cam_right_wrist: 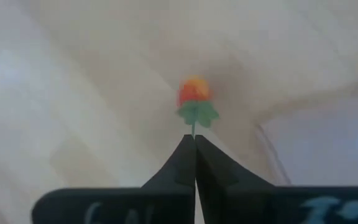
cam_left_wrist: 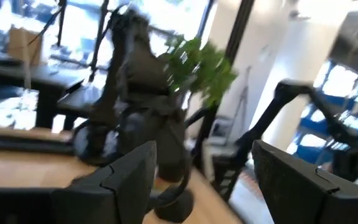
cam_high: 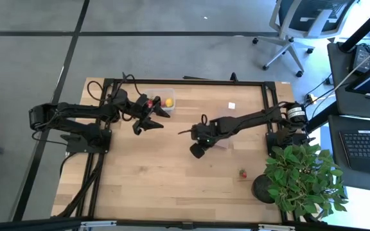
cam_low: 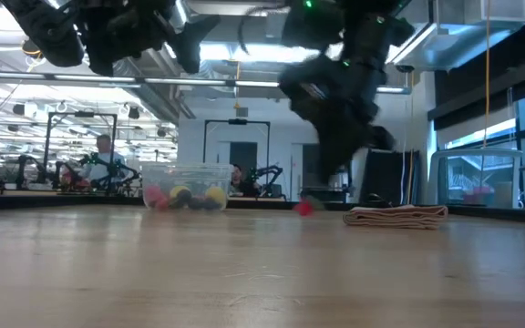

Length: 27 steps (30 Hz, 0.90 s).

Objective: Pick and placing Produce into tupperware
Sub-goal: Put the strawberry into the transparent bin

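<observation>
The right gripper (cam_right_wrist: 195,140) is seen near the middle of the light wooden table (cam_high: 172,179), its two dark fingers pressed together on the thin green stem of a small red-and-orange strawberry-like fruit piece (cam_right_wrist: 194,94) — the piece hangs just past the fingertips, above the tabletop. The left gripper (cam_high: 151,119) is held above the table beside the small clear rectangular plastic tub (cam_high: 162,96), with its fingers spread apart and nothing between them. Several fruit pieces — red, yellow and dark — are seen inside the tub, which stands near the table's far edge. Another small red fruit piece (cam_high: 242,172) lies on the table near the leafy green potted plant (cam_high: 300,176).
</observation>
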Tool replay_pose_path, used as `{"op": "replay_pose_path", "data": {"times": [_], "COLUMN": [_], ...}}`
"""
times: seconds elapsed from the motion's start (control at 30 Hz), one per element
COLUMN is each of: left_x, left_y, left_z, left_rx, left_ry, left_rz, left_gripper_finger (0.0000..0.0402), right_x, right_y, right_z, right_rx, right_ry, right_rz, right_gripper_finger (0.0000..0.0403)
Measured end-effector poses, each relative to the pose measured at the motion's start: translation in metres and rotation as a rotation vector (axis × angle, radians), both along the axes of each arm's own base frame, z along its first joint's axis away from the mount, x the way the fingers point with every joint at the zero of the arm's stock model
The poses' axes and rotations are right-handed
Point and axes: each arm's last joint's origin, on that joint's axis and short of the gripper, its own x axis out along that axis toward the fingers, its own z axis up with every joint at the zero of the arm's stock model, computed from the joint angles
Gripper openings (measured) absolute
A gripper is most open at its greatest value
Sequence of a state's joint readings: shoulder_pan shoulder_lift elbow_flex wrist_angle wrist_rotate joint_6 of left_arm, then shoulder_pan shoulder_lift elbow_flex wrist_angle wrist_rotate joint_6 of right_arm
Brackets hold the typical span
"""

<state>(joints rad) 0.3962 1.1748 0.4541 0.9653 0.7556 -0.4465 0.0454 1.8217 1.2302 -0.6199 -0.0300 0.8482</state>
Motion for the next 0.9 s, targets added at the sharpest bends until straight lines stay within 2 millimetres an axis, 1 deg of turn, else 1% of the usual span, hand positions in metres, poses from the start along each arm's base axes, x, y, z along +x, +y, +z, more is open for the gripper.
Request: {"op": "replay_pose_path", "data": {"times": [0.07, 0.13, 0.27, 0.43, 0.5, 0.57, 0.63, 0.7, 0.9], "left_x": [-0.006, -0.018, -0.042, -0.063, -0.067, -0.068, -0.068, -0.066, -0.061], "left_y": [-0.002, -0.006, -0.015, -0.025, -0.026, -0.027, -0.027, -0.026, -0.024], "left_z": [0.012, 0.031, 0.057, 0.073, 0.076, 0.077, 0.076, 0.075, 0.071], "left_rx": [-0.015, 0.028, 0.095, 0.151, 0.159, 0.161, 0.156, 0.142, 0.116], "left_ry": [-0.081, -0.223, -0.409, -0.509, -0.523, -0.529, -0.520, -0.494, -0.434], "left_rz": [-0.035, -0.068, -0.109, -0.111, -0.110, -0.111, -0.111, -0.109, -0.103], "left_gripper_finger": [0.0254, 0.0254, 0.0254, 0.0254, 0.0254, 0.0254, 0.0254, 0.0254, 0.0254], "right_x": [0.009, 0.017, 0.033, 0.051, 0.057, 0.067, 0.080, 0.091, 0.117], "right_y": [-0.008, -0.022, -0.053, -0.092, -0.107, -0.119, -0.130, -0.140, -0.159], "right_z": [0.011, 0.025, 0.063, 0.112, 0.122, 0.122, 0.117, 0.109, 0.075], "right_rx": [-0.032, -0.099, -0.202, -0.389, -0.435, -0.465, -0.468, -0.432, -0.371], "right_ry": [-0.068, -0.116, -0.244, -0.455, -0.473, -0.474, -0.455, -0.416, -0.230], "right_rz": [0.013, 0.001, 0.019, 0.033, 0.040, 0.043, 0.072, 0.094, 0.129], "right_gripper_finger": [0.0002, 0.0002, 0.0002, 0.0001, 0.0001, 0.0000, 0.0000, 0.0000, 0.0000]}}
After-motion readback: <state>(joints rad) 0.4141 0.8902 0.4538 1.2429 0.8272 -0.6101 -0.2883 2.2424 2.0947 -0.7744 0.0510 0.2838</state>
